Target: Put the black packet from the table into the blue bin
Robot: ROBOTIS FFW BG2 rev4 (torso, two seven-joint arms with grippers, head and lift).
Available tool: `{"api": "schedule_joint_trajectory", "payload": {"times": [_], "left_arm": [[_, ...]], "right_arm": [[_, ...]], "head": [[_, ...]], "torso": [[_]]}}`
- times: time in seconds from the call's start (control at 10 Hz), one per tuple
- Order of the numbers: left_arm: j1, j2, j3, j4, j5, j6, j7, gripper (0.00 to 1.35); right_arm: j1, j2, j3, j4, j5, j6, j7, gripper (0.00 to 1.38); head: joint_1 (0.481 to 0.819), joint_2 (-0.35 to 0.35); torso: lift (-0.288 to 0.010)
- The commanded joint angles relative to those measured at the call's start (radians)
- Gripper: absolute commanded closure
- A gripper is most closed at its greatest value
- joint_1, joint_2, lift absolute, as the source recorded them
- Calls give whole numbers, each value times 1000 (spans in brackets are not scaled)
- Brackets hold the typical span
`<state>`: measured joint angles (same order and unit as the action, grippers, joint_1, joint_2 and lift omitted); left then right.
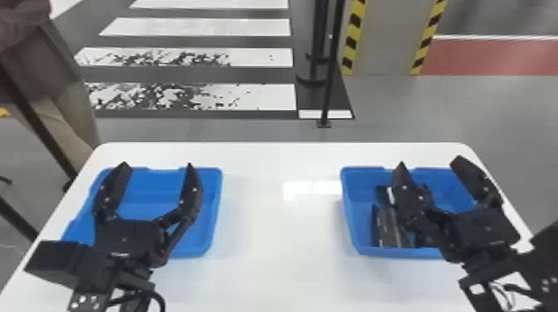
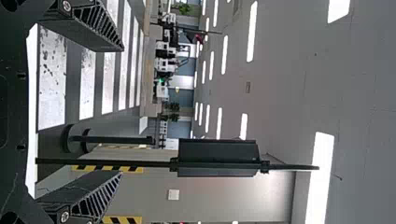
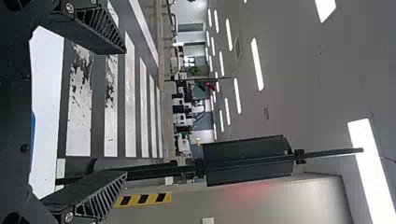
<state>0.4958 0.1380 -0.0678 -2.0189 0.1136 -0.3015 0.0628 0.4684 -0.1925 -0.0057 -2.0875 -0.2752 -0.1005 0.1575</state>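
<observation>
While our left gripper (image 1: 157,165) and right gripper (image 1: 430,162) gape wide, empty, we could — dipping the right — jostle those black packets (image 1: 389,228).

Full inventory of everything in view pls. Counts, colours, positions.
Table: 1, white, centre
Left bin: 1, blue, on table
Right bin: 1, blue, on table
Items: several, exact count unclear, mostly black, in right bin
Floor stripes: several, white, beyond table
Poles: several, black, beyond table and far left
Panel: 1, dark, on a pole
Pillar: 1, grey, yellow-black edges, beyond table
Ceiling lights: many, white, overhead
Left hand: 1, black, over left bin, open, empty
Right hand: 1, black, over right bin, open, empty
</observation>
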Motion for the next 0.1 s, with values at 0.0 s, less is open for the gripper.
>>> {"api": "schedule_joint_trajectory", "payload": {"times": [0.0], "left_arm": [[0,0,0,0,0,0,0,88]], "right_arm": [[0,1,0,-2,0,5,-1,94]], "head": [[695,10]], "torso": [[-110]]}}
